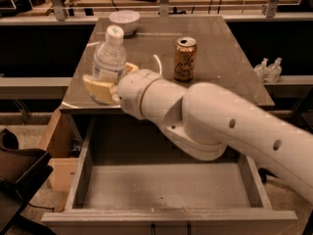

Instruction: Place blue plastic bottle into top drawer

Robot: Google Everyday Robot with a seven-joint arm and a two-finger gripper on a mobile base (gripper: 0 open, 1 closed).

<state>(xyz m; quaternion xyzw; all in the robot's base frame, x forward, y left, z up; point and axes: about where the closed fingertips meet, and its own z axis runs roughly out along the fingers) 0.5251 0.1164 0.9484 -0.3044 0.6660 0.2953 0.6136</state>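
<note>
On and around the worktop (230, 58)
A gold soda can (185, 59) stands mid-surface, a white bowl (124, 21) near the far edge; two small bottles (268, 69) sit off right, a tan box (56, 148) low left

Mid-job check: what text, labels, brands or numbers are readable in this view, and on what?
No text can be quoted.
On the gold soda can: dark script, too blurred to read.
On the blue plastic bottle, gripped by the gripper at the table front left edge: pale label, no legible words.
On the top drawer: no markings visible.
</note>
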